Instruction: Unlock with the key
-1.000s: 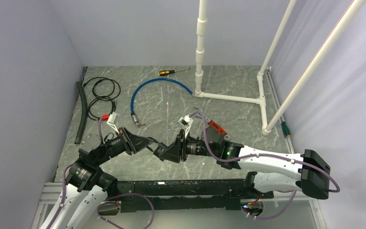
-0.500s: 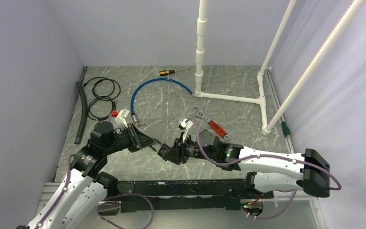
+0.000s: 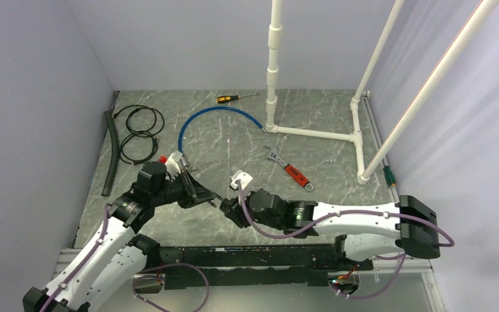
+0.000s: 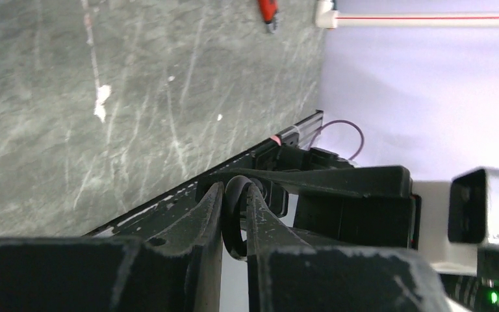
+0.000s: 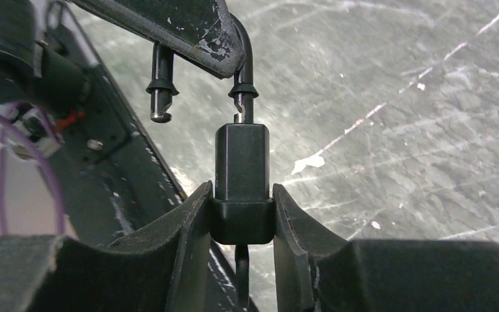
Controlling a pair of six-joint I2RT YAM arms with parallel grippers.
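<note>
Top view: my left gripper [image 3: 208, 197] and right gripper [image 3: 229, 211] meet low over the grey marbled table [image 3: 234, 130], with the small black padlock [image 3: 223, 205] between them.

Left wrist: the fingers [image 4: 201, 221] are nearly closed, pinching the curved black shackle [image 4: 231, 227].

Right wrist: the fingers [image 5: 191, 221] clamp the padlock's body, and one shackle leg already stands out of it. I'd open my left gripper to let go of the shackle and keep the right grip firm. I cannot make out the key.

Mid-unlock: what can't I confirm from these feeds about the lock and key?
1. The key: right wrist view shows only a dark sliver under the padlock body, wedged between the right tool fingers; unidentifiable.
2. Left wrist view: the left tool fingers expose only an edge of the shackle; keyhole hidden.
3. Right wrist view: a left tool finger covers the shackle bend.
4. Top view: padlock body too small, buried between both tools.
</note>
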